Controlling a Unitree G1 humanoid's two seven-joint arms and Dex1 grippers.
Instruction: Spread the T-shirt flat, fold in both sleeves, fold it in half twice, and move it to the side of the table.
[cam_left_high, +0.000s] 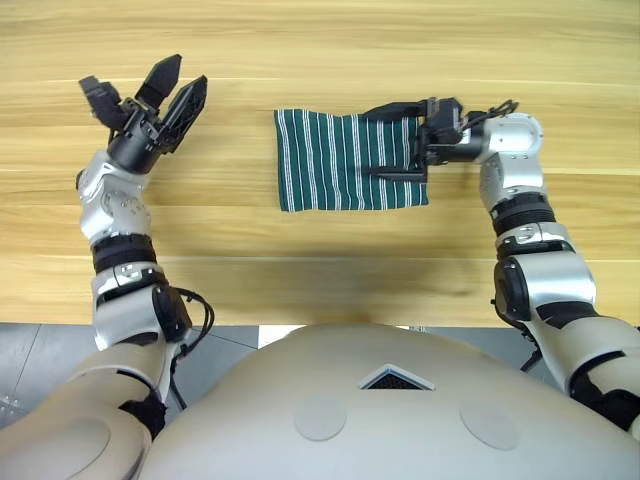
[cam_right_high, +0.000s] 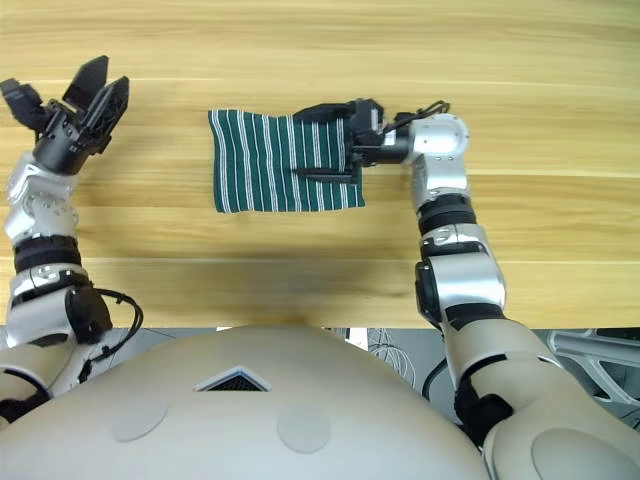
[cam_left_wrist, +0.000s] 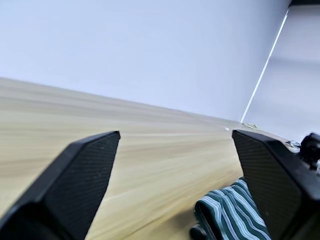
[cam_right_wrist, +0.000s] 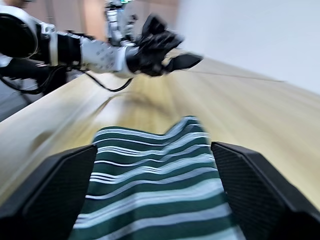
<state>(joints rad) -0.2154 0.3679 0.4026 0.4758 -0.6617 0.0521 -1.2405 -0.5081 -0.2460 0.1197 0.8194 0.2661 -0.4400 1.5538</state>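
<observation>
T-shirt (cam_left_high: 340, 160), green with white stripes, lies folded into a small rectangle mid-table on the wooden table (cam_left_high: 400, 40) in the head views. The right gripper (cam_left_high: 392, 142) sits over its right edge, claw wide. The left gripper (cam_left_high: 178, 85) is well to the left, also wide. Left wrist view: spread fingers (cam_left_wrist: 75, 185) frame wood and a corner of cloth. Right wrist view: striped fabric lies between wide-apart fingers (cam_right_wrist: 260, 195).

The striped T-shirt (cam_left_high: 345, 160) is soft, matt cloth, lying on a table (cam_left_high: 400, 50) of smooth, pale wood with visible grain and a faint sheen. The finger pads (cam_left_wrist: 80, 190) of the left gripper (cam_left_wrist: 176, 133) and the right gripper (cam_right_wrist: 153, 145) are black, matt and finely textured, seemingly hard plastic.
</observation>
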